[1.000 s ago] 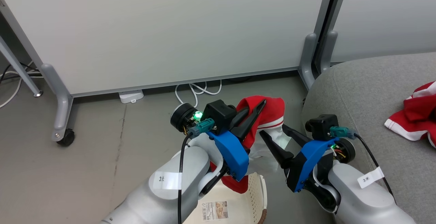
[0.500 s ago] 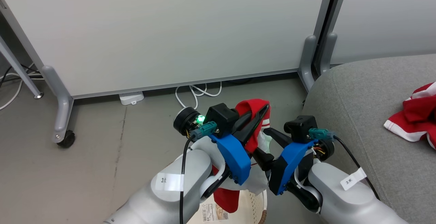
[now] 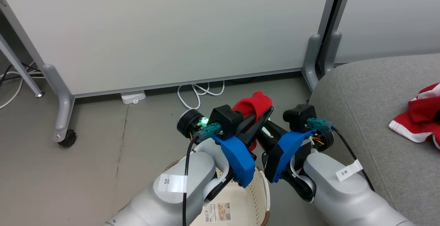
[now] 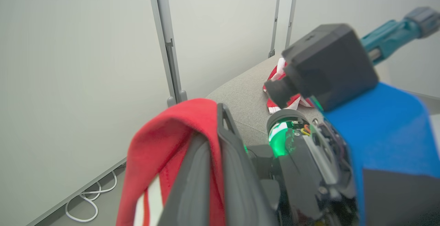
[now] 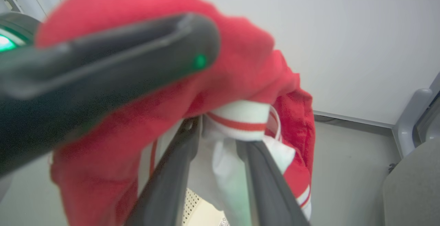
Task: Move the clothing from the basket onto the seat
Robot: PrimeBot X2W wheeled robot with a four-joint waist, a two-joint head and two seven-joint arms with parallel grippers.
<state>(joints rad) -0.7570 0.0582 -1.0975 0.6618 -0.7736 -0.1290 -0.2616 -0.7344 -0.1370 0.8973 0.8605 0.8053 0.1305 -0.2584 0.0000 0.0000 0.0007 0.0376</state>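
In the head view, our left gripper [image 3: 266, 111] is clamped on a red garment [image 3: 252, 102] above the basket [image 3: 256, 191]. A second garment [image 3: 417, 116] lies on the seat [image 3: 361, 99].

In the left wrist view, red cloth drapes over the closed fingers.

In the right wrist view, our right gripper [image 5: 220, 140] straddles the garment's white trim. We cannot tell whether it pinches.

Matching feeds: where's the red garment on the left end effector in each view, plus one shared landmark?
Head view: held garment, centre.
Left wrist view: held garment, lower left.
Right wrist view: held garment, centre and upper left.
Shared landmark: grey seat, right side in head view, centre in left wrist, lower-right corner in right wrist.
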